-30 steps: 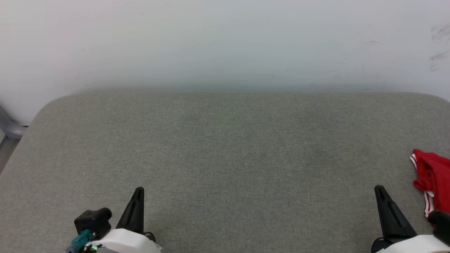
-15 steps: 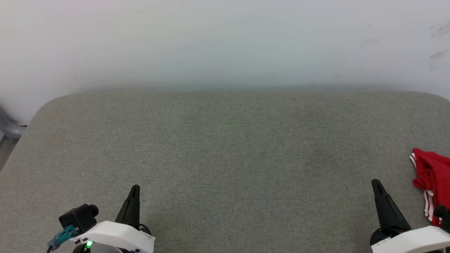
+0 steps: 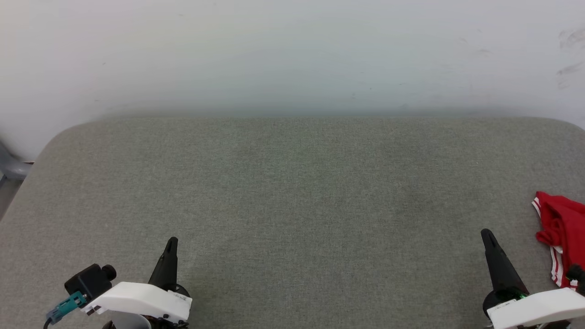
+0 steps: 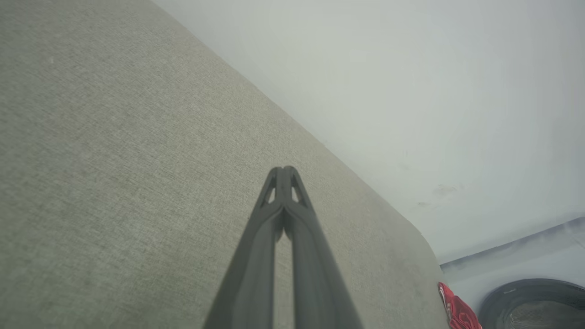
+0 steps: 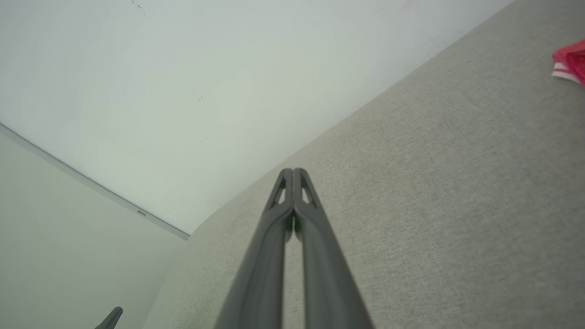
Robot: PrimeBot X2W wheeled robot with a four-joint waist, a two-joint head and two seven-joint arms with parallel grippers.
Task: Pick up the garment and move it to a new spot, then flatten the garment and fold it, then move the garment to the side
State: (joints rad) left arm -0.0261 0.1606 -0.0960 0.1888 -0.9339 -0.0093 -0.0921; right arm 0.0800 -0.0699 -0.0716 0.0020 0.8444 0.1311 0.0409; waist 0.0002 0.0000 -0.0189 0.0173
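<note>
The garment (image 3: 562,228) is a crumpled red heap with red-and-white striped trim at the table's right edge, cut off by the head view's border. It also peeks in as the garment (image 4: 459,313) low right in the left wrist view and the garment (image 5: 571,61) top right in the right wrist view. My right gripper (image 3: 487,235) is shut, empty, hovering just left of the garment and apart from it. My left gripper (image 3: 171,241) is shut and empty at the table's near left. Both wrist views show the fingertips pressed together: left gripper (image 4: 283,170), right gripper (image 5: 292,171).
A grey fabric-covered table (image 3: 292,183) with rounded corners stands against a white wall (image 3: 292,55). A grey metal leg (image 3: 9,167) shows past the table's left edge. A dark round object (image 4: 534,301) sits on the floor beyond the table's right end.
Both grippers have slid a little left and up the view, their white wrists showing more fully. The garment lies as before.
</note>
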